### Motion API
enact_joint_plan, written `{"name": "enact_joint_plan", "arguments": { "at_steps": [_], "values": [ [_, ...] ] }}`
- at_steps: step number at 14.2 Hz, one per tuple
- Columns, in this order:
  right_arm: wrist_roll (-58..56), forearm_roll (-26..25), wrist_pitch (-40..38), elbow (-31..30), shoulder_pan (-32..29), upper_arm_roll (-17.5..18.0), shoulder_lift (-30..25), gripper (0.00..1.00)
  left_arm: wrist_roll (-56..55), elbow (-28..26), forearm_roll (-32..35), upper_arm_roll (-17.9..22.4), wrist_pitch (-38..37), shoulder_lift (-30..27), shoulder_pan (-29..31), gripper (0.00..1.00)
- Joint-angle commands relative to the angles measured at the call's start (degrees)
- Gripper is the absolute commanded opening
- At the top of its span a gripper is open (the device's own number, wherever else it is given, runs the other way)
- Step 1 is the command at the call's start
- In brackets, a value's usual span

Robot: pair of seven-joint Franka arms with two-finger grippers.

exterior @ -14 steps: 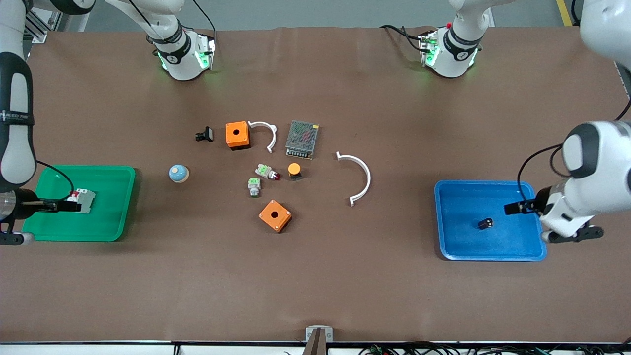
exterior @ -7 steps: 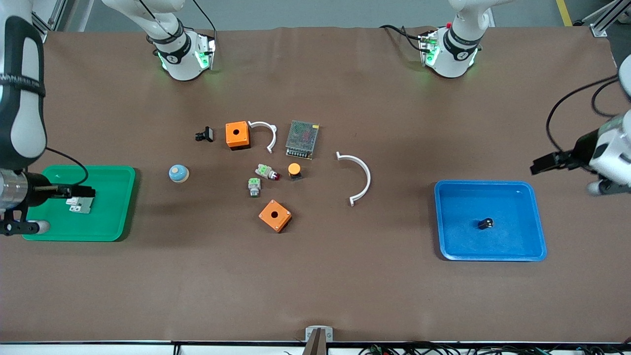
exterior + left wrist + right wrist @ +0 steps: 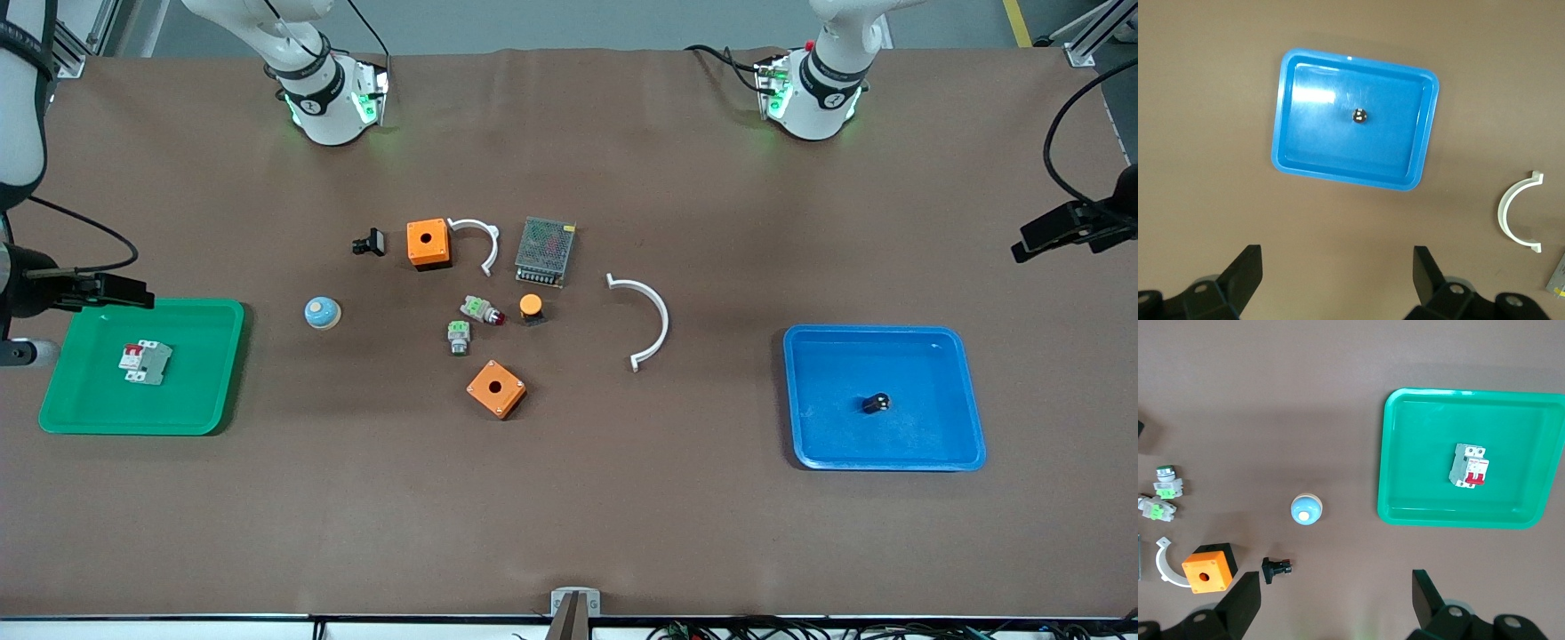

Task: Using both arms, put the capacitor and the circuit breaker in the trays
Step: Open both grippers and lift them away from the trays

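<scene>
The breaker point(image 3: 145, 363) lies in the green tray point(image 3: 213, 418); the capacitor point(image 3: 876, 403) sits in the blue tray point(image 3: 969, 444). Right tool point(image 3: 120, 291) hovers at the green tray's 11 o'clock, left tool point(image 3: 1045, 233) at the blue tray's 1 o'clock; both have fingers apart, holding nothing.

- Two trays: one green tray point(image 3: 222, 373), one blue tray point(image 3: 933, 444)
- One circuit breaker point(image 3: 145, 363)
- One capacitor point(image 3: 876, 403)
- Two orange boxes point(image 3: 428, 244)
- Two white curved brackets point(image 3: 653, 316)
- Two grey-and-green push-buttons point(image 3: 458, 337)
- One mesh-topped power supply point(image 3: 545, 251)
- One blue dome point(image 3: 322, 312)
- One orange-capped button point(image 3: 531, 308)
- One black clip point(image 3: 369, 242)

Parts cluster point(image 3: 484, 307) blocks table centre; bare cloth point(image 3: 729, 373) w/ room probably beside trays.
</scene>
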Motion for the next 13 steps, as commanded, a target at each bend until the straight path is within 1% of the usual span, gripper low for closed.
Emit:
{"name": "enact_joint_plan", "arguments": {
  "at_steps": [1, 4, 8, 12, 13],
  "values": [
    [3.27, -0.55, -1.01, -2.26, 1.63, -0.18, -3.63, 1.00, 0.03, 3.63, -0.38, -0.51, -1.57, 0.99, 0.44, 0.99],
    [3.45, 0.05, -1.02, -1.82, 1.29, -0.35, -3.37, 1.00, -0.14, 3.89, -0.20, -0.78, -1.57, 1.07, 0.00, 0.99],
    [3.28, -1.08, -1.10, 0.20, 1.28, -0.53, -2.75, 1.00, -0.06, 3.89, -0.29, -0.60, -1.57, 1.34, 0.00, 0.99],
    [3.36, -0.99, -0.84, 0.29, 1.28, -0.53, -2.75, 1.00, -0.06, 3.81, -0.29, -0.51, -1.57, 1.69, 0.17, 0.99],
    [3.80, -0.30, -0.49, 0.20, 1.11, -0.53, -2.75, 1.00, -0.06, 3.81, -0.29, -0.51, -1.57, 1.69, 0.17, 0.99]
  ]
}}
